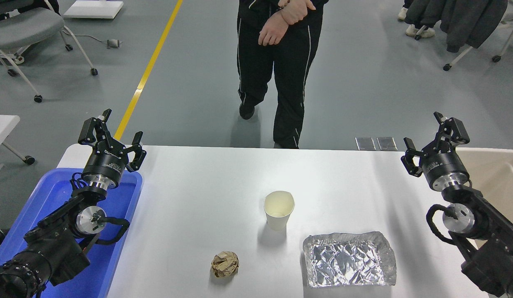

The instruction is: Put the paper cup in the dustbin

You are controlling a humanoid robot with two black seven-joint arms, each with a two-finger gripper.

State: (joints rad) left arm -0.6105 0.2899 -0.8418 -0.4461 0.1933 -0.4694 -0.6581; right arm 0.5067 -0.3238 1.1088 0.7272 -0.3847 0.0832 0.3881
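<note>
The white paper cup (278, 210) stands upright, mouth up, in the middle of the white table (206, 182). The beige dustbin (498, 176) shows partly at the right edge, behind my right arm. My right gripper (430, 138) is open and empty, raised near the table's far right corner, well right of the cup. My left gripper (111, 134) is open and empty, parked at the lower left above the blue tray (53, 194).
A crumpled brown paper ball (225, 264) lies near the front edge, left of the cup. A crumpled foil sheet (349, 258) lies front right of the cup. A person (277, 62) stands on the floor beyond the table's far side.
</note>
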